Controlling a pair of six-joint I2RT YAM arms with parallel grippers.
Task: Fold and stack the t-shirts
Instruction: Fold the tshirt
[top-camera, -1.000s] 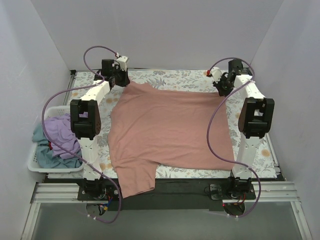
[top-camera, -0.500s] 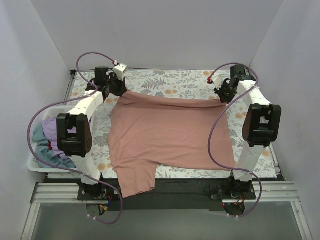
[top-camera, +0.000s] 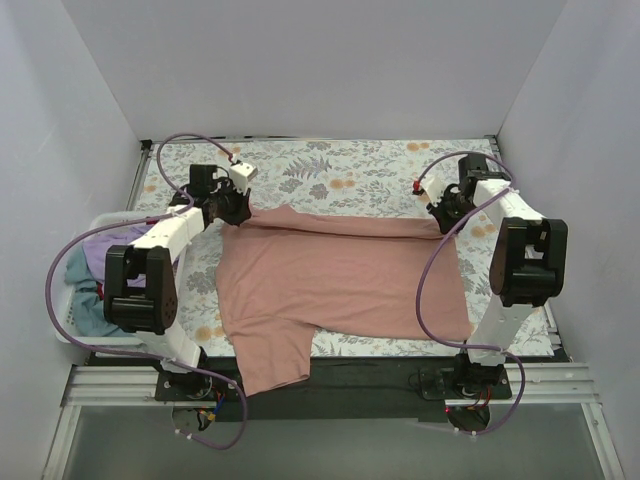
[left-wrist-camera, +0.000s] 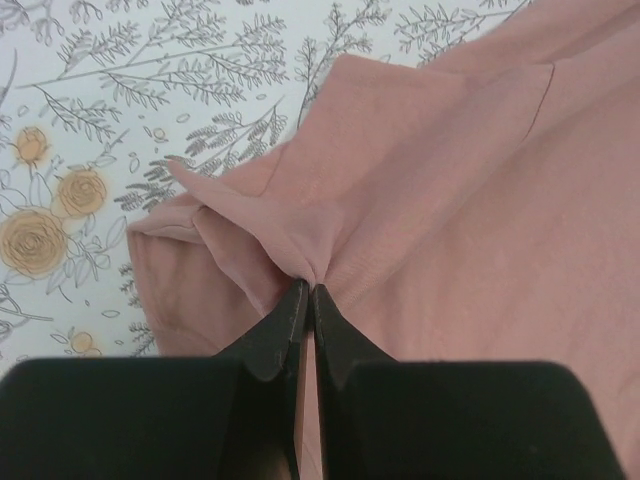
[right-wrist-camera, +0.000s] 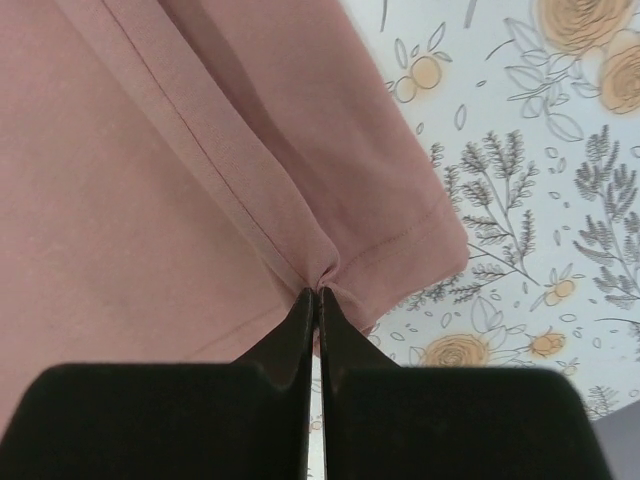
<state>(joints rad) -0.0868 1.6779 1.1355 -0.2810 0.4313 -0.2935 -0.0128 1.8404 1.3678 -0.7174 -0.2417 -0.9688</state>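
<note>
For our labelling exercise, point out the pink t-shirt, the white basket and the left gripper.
pink t-shirt (top-camera: 340, 275): top view, cloth's middle.
white basket (top-camera: 80, 337): top view, near rim.
left gripper (left-wrist-camera: 308, 290): left wrist view, between fingertips.

Lit brightly and evenly from above, in soft white, without glare. Throws only faint, diffuse shadows beneath the arms onto the bench (top-camera: 350, 165) and along folds of the shirt (top-camera: 340, 280). Sharp throughout overhead, bowed slightly at the edges. Crisp on cloth and print in both wrist views. Renders the left pincer (left-wrist-camera: 308, 290) and right pincer (right-wrist-camera: 316, 292) near-black, soft-edged, almost without detail.
</note>
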